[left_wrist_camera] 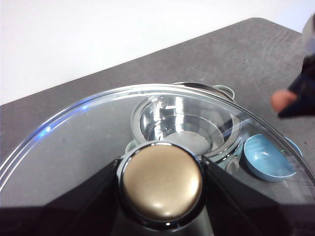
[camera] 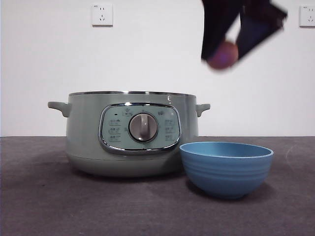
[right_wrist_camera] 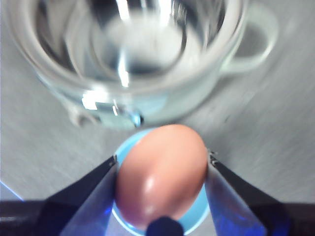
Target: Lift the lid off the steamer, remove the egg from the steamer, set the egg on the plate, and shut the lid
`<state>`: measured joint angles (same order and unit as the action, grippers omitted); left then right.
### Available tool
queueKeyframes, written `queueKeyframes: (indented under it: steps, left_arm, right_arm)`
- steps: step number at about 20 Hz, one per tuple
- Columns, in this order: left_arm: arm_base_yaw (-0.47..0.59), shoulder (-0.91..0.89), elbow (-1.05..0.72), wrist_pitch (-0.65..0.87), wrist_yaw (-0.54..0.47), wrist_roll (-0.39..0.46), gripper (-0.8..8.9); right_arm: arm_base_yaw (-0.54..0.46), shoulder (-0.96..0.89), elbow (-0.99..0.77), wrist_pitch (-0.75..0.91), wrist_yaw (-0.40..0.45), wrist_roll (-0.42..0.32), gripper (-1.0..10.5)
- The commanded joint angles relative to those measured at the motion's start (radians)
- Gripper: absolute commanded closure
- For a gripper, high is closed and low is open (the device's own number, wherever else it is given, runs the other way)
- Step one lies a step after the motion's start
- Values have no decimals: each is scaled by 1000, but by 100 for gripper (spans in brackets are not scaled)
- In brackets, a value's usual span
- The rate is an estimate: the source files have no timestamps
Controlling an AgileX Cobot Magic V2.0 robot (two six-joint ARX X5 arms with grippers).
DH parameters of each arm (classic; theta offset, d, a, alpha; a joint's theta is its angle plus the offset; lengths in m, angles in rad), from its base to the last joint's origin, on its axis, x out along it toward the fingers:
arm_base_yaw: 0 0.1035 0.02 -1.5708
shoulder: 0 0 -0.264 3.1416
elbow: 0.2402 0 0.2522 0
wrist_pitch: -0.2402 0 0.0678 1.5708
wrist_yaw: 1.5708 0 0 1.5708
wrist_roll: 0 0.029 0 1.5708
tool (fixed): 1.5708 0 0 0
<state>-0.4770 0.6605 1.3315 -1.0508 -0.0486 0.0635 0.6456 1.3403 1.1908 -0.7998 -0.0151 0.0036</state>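
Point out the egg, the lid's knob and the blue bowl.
egg [right_wrist_camera: 161,174]: right wrist view, middle of its shell, between the jaws.
lid's knob [left_wrist_camera: 161,181]: left wrist view, top of the knob.
blue bowl [camera: 226,172]: front view, outer wall.

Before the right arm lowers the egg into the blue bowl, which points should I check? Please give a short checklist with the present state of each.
1. Egg held between the jaws of the right gripper: ok.
2. Egg above the blue bowl: ok in the right wrist view, where blue shows beneath it; the front view is blurred.
3. Bowl upright on the table: ok.
4. Bowl has nothing in it: ok in the left wrist view.
5. Lid off the steamer, its knob held in the left gripper: ok.
6. Firmness of the grip on the egg: cannot tell.
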Motion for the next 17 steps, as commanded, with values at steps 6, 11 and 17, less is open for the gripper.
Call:
queueKeyframes:
  steps: [6,11,17]
  left_arm:
    - [-1,-10,18,27,3,11,822]
    - [-1,-10,18,11,3,11,822]
    - [-1,-11,18,0,3,11,822]
  right_arm:
    - [1,24,-295,313,-36,33,959]
    - [1,160,-315,409,-38,33,958]
    - [1,256,-315,426,-36,24,958]
